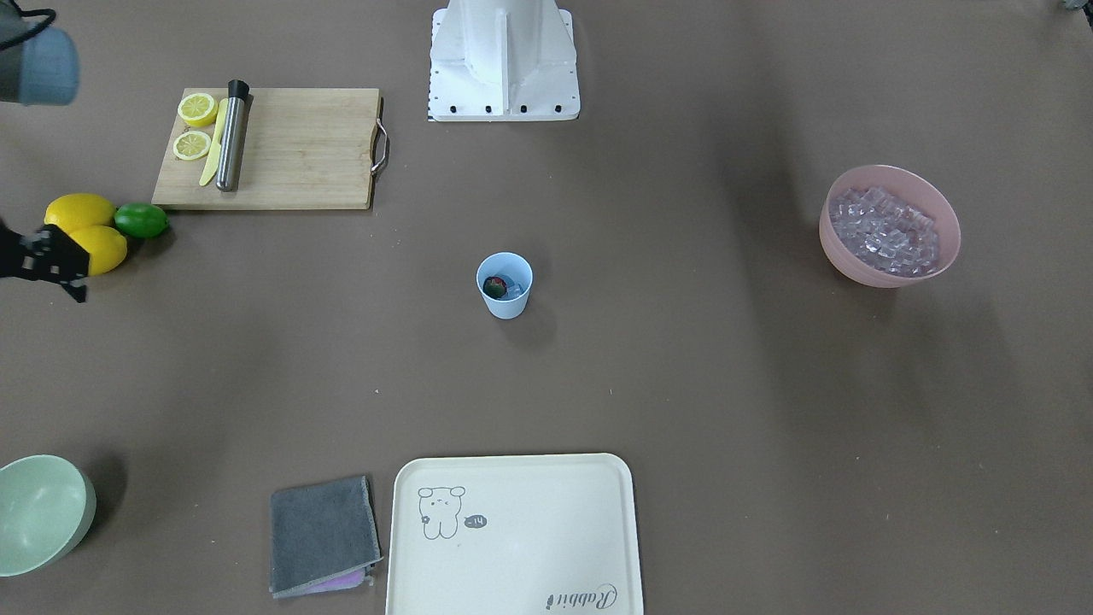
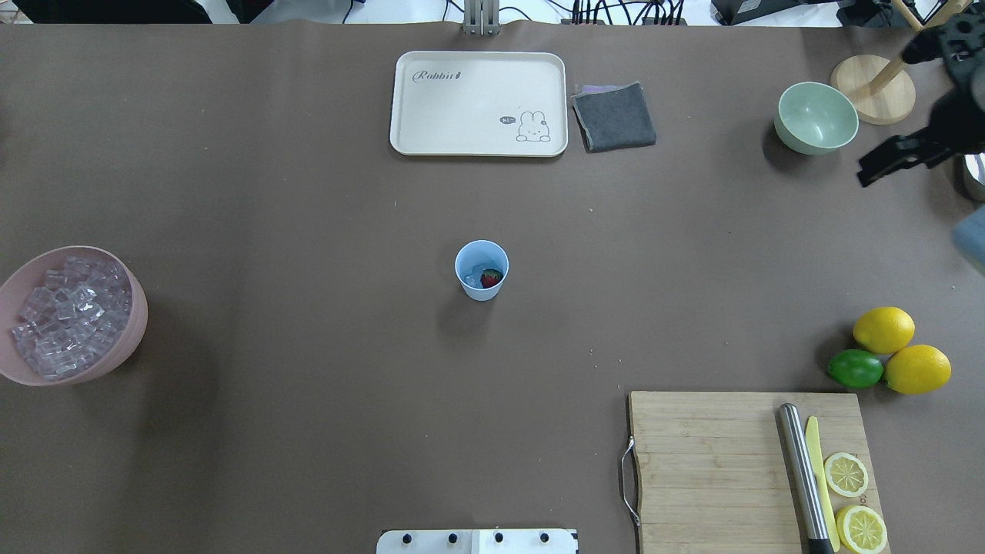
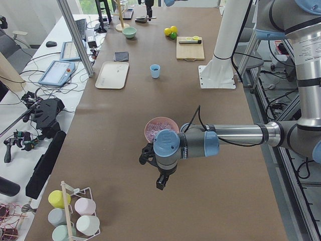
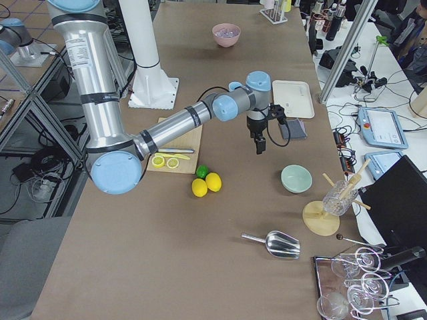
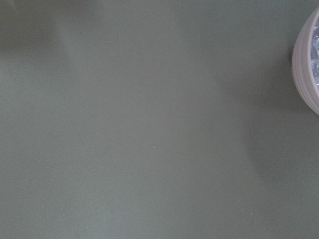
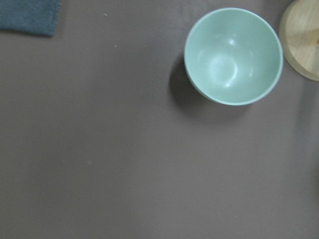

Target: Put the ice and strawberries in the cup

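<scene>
right gripper [image 2: 869,173]: hangs above the table at the far right, pointing down. nothing shows between its jaws. whether they are parted or closed cannot be told from any view. its wrist camera looks down on the pale green bowl [image 6: 233,55], with a corner of the grey cloth [image 6: 27,17] and the edge of a round wooden stand base [image 6: 304,42] in view.

left gripper [image 3: 160,183]: seen only from the left-end camera, hanging over the table's left end just beyond the pink bowl [image 2: 135,332]. jaw state cannot be told. its wrist camera shows bare table, with the pink bowl's rim at the frame edge.

cup [image 2: 481,293]: light blue, upright, alone at mid-table, well apart from both grippers. inside it lies the strawberry [image 2: 491,278], red with a green top, beside a few clear cubes [image 1: 515,290].

ice [image 2: 65,315]: heaped in the pink bowl at the left edge.

other items, right side: two lemons [image 2: 883,329] and a lime [image 2: 856,368] lie touching, just beyond the wooden cutting board [image 2: 708,469] at the near right. the board carries two lemon halves [image 2: 846,474], a steel muddler [image 2: 800,477] and a yellow knife [image 2: 819,469].

far side: a cream tray [image 2: 462,108] with a rabbit print. the grey cloth lies just to its right.

a metal scoop [image 4: 277,245] lies at the right end.
</scene>
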